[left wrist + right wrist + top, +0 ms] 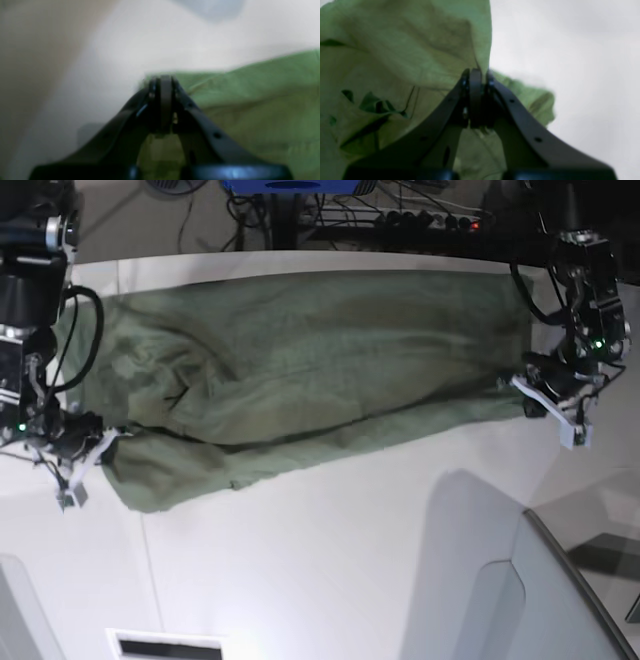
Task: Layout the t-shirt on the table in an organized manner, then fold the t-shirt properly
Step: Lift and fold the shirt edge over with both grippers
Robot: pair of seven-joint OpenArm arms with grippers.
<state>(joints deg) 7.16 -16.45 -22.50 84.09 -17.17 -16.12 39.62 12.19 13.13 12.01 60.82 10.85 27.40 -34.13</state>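
The olive-green t-shirt [300, 370] lies stretched sideways across the far half of the white table [330, 560], rumpled along its near edge. At the base view's right, my left gripper [522, 392] is shut on the t-shirt's edge. The left wrist view shows its closed tips [162, 80] pinching the t-shirt [250, 100] right at a corner, with the table [150, 37] beyond. At the base view's left, my right gripper [105, 442] is shut on the other end. In the right wrist view its tips [476, 72] clamp a bunched fold of the t-shirt [395, 62].
A grey translucent panel [560, 600] leans at the table's near right corner. A power strip with cables [420, 215] and a blue object [290, 185] sit behind the far edge. A white slotted piece [165, 645] is at the near left.
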